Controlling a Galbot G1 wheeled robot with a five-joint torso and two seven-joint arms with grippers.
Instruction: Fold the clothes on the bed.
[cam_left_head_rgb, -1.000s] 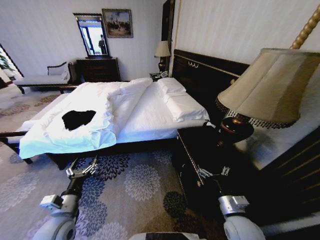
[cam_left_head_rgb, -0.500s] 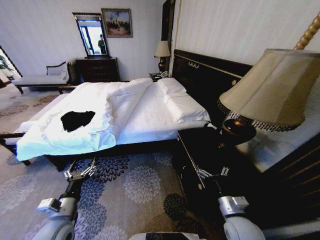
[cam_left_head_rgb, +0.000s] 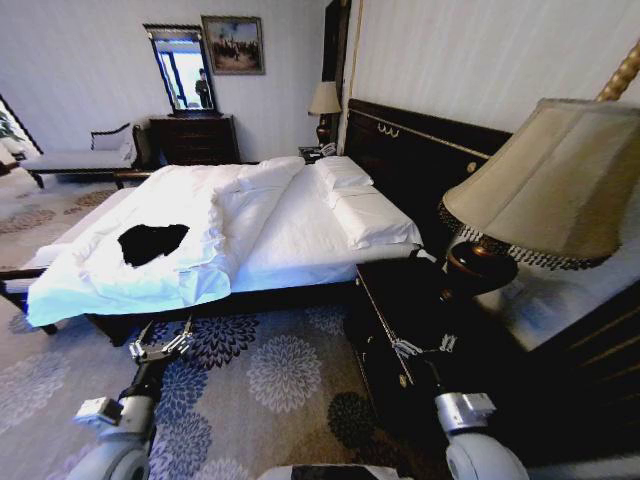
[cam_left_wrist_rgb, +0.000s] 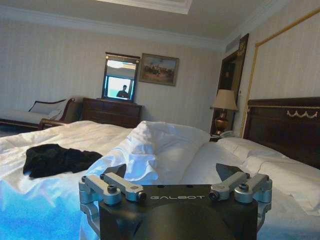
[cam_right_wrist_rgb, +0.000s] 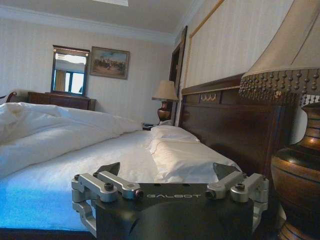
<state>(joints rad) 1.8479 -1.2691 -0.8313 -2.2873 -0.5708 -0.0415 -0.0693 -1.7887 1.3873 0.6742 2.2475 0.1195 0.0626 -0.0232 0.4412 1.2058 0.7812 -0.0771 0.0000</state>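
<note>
**Approach stage: shirt not yet reached, both grippers empty**

Robot stands on the patterned carpet (cam_left_head_rgb: 285, 375) at the near side of the bed (cam_left_head_rgb: 300, 235), off its near right corner. The black T-shirt (cam_left_head_rgb: 152, 242) lies crumpled in a heap on the white duvet (cam_left_head_rgb: 130, 280), toward the near left part of the bed, well apart from both arms. In the left wrist view the shirt (cam_left_wrist_rgb: 55, 159) sits on the bedding to the far left of the fingers, unfolded, sleeves not distinguishable.

Left gripper (cam_left_head_rgb: 160, 347) is held above mattress height over the carpet, just short of the bed's near edge, fingers spread, holding nothing. Right gripper (cam_left_head_rgb: 424, 346) is above mattress height at the dark nightstand (cam_left_head_rgb: 400, 310), beside the lamp (cam_left_head_rgb: 545, 190), fingers also spread and empty.

Step in hand, as I judge it: still getting into position, no folding begun. The shirt is left of the robot's centre line and out of reach of the right arm.

Next move calls for: closing on the bed and squaring up leftward so the shirt sits between both arms. Shirt needs flattening before any fold. Watch the lamp and nightstand close by the right arm.
</note>
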